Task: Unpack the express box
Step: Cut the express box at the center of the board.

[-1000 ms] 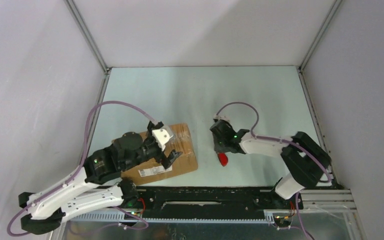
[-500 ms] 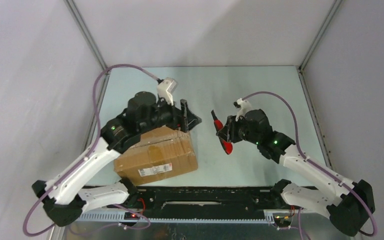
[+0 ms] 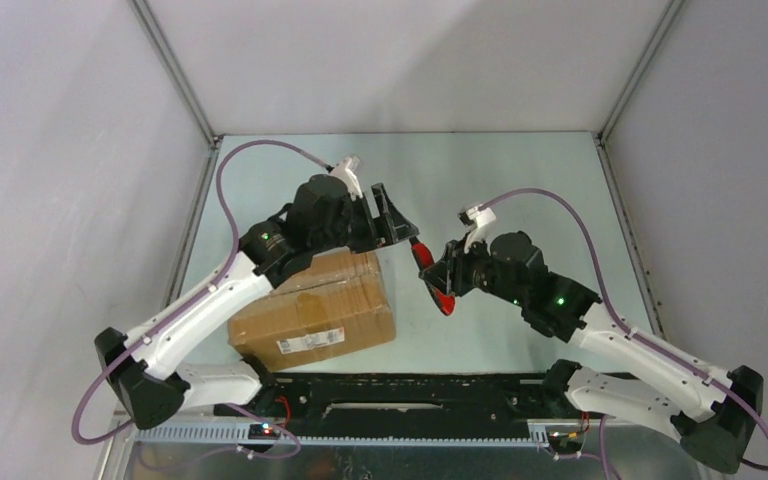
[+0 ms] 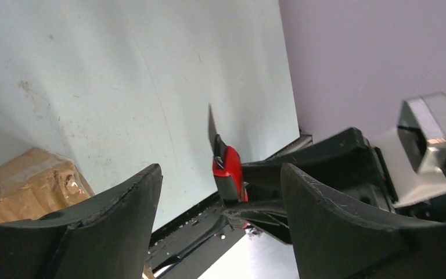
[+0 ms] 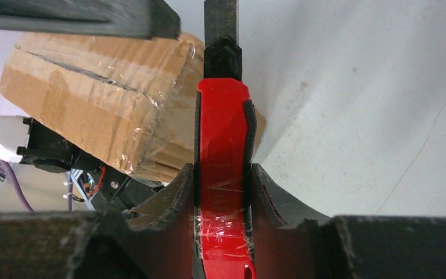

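The pale worktop (image 3: pixel 520 180) is walled (image 3: pixel 410 60) in grey; a red knife (image 5: pixel 222 122) is pinched by the right tool (image 5: pixel 222 180); the left tool (image 4: pixel 220 174) is spread.

You have a red knife (image 5: pixel 220 145) with black trim up off the pale green table (image 3: pixel 520 180), near its middle. Its thin blade (image 4: pixel 211 123) is slid out, and clear tape wraps the lower part of the handle. Plain grey walls (image 3: pixel 400 60) close the table in on three sides, with metal posts (image 3: pixel 172 75) at the far corners. A black rail (image 3: pixel 410 392) runs along the near edge.
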Robot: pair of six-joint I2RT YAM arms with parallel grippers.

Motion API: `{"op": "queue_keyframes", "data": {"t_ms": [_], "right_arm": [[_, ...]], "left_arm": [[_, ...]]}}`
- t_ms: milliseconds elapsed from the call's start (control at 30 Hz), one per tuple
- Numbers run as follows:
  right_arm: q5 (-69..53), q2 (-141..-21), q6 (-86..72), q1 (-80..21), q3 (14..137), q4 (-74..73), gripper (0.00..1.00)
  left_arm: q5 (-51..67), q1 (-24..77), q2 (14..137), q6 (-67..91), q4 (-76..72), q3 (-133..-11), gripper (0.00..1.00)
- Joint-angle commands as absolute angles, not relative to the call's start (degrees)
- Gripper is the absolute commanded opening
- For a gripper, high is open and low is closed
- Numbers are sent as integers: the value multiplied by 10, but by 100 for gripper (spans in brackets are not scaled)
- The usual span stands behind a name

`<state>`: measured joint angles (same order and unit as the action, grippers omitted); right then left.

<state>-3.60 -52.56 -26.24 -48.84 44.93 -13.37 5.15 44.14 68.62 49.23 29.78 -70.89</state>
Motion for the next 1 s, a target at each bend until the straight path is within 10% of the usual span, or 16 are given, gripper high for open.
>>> {"op": "queue_keyframes", "data": {"t_ms": [0,267,400,500,600,967], "right_arm": [[-9,-522,-238,-508,488,-91,0],[-17,-533,-225,-528,490,-74,0],[-9,-546,-211,-536,501,-81,5],[50,-551,-189,-564,507,-88,47],[120,-561,-145,-605,517,-96,62],[233,-616,-73,-676,554,-149,60]], "left_arm": [[31,437,698,545,301,-714,77],[6,434,718,593,294,-712,50],[2,434,732,622,331,-719,2],[-41,435,736,657,395,-750,0],[-49,436,754,706,486,-802,0],[-19,444,781,757,589,-897,0]]}}
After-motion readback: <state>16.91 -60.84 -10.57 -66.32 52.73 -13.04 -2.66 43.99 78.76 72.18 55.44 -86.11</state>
